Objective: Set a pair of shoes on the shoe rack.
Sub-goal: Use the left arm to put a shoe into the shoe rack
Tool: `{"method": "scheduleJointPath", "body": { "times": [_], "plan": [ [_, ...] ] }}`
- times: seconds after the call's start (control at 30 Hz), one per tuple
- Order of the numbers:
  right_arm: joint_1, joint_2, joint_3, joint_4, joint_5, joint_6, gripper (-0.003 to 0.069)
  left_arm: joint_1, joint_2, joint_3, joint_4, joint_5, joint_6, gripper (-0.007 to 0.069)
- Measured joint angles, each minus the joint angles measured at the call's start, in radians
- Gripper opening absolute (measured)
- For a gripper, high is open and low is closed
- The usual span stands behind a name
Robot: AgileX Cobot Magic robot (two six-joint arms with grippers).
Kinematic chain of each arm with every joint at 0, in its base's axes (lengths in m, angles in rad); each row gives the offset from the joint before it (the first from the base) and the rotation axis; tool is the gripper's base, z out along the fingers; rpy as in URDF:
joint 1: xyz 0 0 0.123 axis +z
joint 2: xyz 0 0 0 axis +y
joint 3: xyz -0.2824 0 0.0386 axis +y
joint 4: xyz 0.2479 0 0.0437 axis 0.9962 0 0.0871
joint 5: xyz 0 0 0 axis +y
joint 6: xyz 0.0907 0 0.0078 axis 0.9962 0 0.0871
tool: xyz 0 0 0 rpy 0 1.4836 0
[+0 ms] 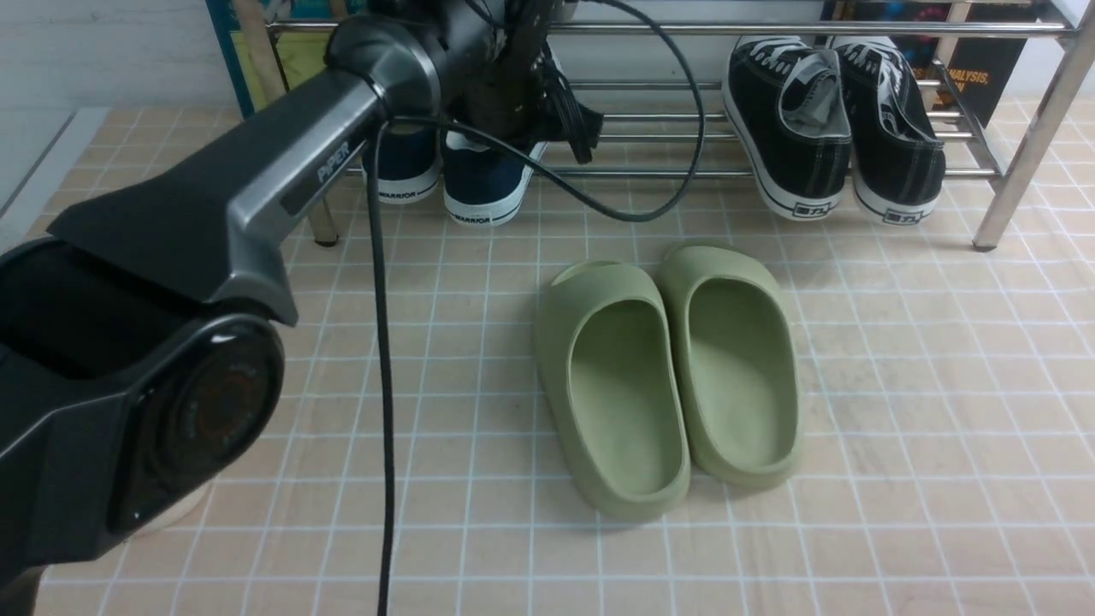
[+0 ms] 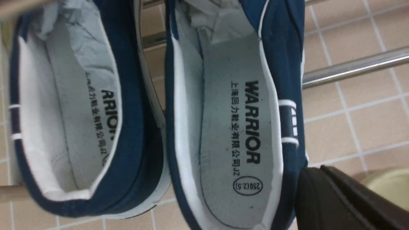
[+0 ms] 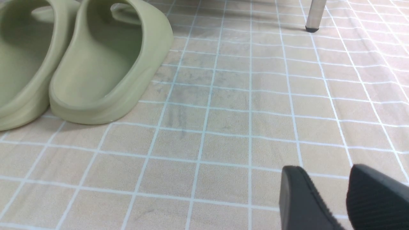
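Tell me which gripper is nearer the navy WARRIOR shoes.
Left. The left gripper is directly above the navy shoes at the shoe rack, one finger beside a heel. The right gripper hangs low over the tiled floor near the green slippers, well away.

- Front view: from the robot's centre, looking forward and down across the floor to the rack, at mid-distance.
- Left wrist view: very near, facing down into the navy shoes; the front view shares them.
- Right wrist view: low over the floor, facing the slippers and a rack leg; the front view shares both.
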Motion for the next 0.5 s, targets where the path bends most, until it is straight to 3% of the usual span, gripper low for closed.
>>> {"method": "scheduleJointPath", "body": {
  "times": [0.3,0.5],
  "plan": [
    [0.000,0.000,0.000,0.000,0.000,0.000,0.0239,0.000,-0.073,-0.002,-0.087,0.247,0.178,0.0011],
    [0.000,0.000,0.000,0.000,0.000,0.000,0.0240,0.000,0.007,0.003,-0.071,0.253,0.200,0.0012]
  ]
}}
